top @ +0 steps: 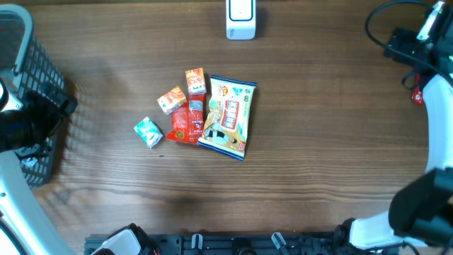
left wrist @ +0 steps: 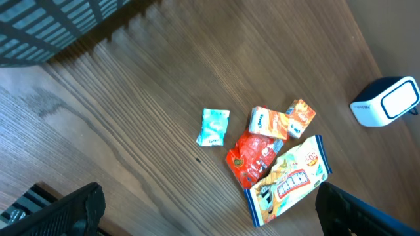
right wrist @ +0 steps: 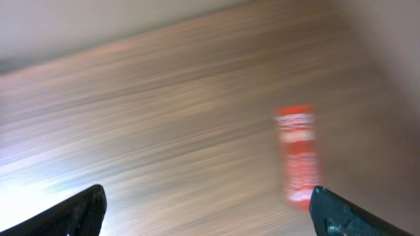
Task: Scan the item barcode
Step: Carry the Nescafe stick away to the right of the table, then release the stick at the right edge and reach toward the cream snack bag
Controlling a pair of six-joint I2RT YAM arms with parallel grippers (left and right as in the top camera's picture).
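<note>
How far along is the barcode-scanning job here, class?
Nothing looks done: five of the six items lie bunched together, apart from the white scanner. Nothing is in hand: left gripper and right gripper are open and empty. To do: pick an item and show its barcode to the scanner.

The desk (top: 318, 177) carries one large snack bag (top: 228, 117), one red pouch (top: 187, 122), two small orange cartons (top: 171, 99) (top: 195, 81), one teal sachet (top: 148, 132) and one red stick, six in all. There is one white scanner (top: 241, 18) and one dark mesh basket (top: 28, 71). The right wrist view shows one blurred red item (right wrist: 296, 152).
</note>
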